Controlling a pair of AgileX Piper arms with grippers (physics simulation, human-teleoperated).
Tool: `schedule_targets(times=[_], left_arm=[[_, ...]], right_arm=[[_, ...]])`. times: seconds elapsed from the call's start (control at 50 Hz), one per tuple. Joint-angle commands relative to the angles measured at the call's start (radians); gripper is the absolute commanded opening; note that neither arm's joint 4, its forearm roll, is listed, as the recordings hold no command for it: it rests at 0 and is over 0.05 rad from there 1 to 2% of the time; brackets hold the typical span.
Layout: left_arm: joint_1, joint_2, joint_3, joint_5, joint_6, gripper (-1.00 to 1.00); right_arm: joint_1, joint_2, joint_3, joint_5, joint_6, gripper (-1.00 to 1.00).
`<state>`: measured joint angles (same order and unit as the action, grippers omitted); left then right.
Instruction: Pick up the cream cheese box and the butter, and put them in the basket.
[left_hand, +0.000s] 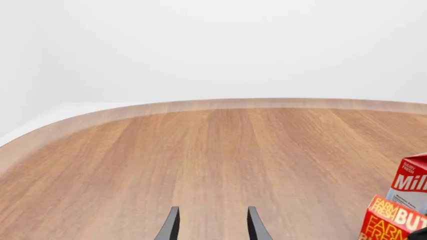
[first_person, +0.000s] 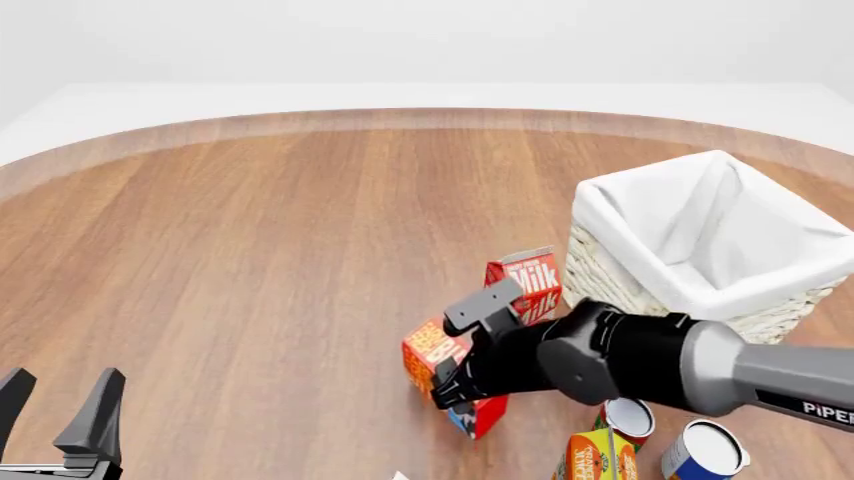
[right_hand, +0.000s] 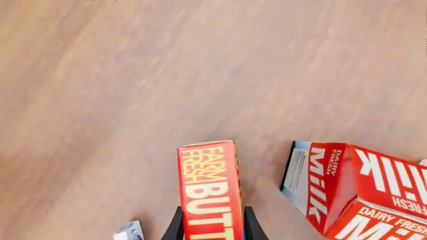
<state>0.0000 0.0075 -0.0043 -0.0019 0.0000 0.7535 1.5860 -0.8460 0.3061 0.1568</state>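
While R fingers (right_hand: 211, 226) clamp the butter (right_hand: 209, 187), L fingers (left_hand: 212, 225) hang apart; basket (first_person: 694, 290) shows only liner.

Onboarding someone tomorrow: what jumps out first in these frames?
The right end effector is closed around the butter at the table's near middle, with the milk carton just behind it. The big white basket sits far right, and cans cluster at the near right edge. The left end effector hangs open over bare wood at near left.
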Motion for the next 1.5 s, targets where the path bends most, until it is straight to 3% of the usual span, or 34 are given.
schedule_targets(times=[0.02,0.38,0.68,1.0,1.3,1.5], left_arm=[[0.0,0.0,0.0,0.0,0.0,1.0],[0.0,0.0,0.0,0.0,0.0,1.0],[0.0,0.0,0.0,0.0,0.0,1.0],[0.0,0.0,0.0,0.0,0.0,1.0],[0.0,0.0,0.0,0.0,0.0,1.0],[0.0,0.0,0.0,0.0,0.0,1.0]], right_arm=[[0.022,-0.065,-0.038,0.058,-0.004,-1.0],[0.078,-0.152,-0.098,0.126,-0.031,-1.0],[0.04,-0.214,-0.192,0.216,-0.114,-1.0],[-0.05,-0.279,-0.316,0.305,-0.238,-1.0],[-0.15,-0.361,-0.368,0.357,-0.282,-1.0],[-0.277,-0.422,-0.425,0.419,-0.33,-1.0]])
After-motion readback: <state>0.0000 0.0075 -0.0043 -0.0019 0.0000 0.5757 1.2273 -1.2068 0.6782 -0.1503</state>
